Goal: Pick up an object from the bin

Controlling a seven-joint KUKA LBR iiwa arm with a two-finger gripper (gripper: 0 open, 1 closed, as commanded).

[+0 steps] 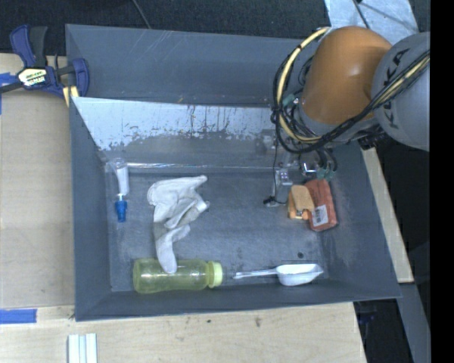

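My gripper (275,193) hangs low in the right part of the bin, under the arm's orange cover. Just to its right lies a small tan block (298,201), with a red-brown packet (323,206) lying against the block's right side. The gripper's tip stands close beside the tan block's left edge, and I cannot make out whether they touch. A white plastic spoon (289,274) lies on the floor in front of them, near the front wall.
A crumpled white cloth (175,206) lies left of centre. A yellow-green bottle (174,275) lies on its side along the front wall. A small clear tube with a blue cap (121,193) is at the left wall. The arm's cover hides the back right corner.
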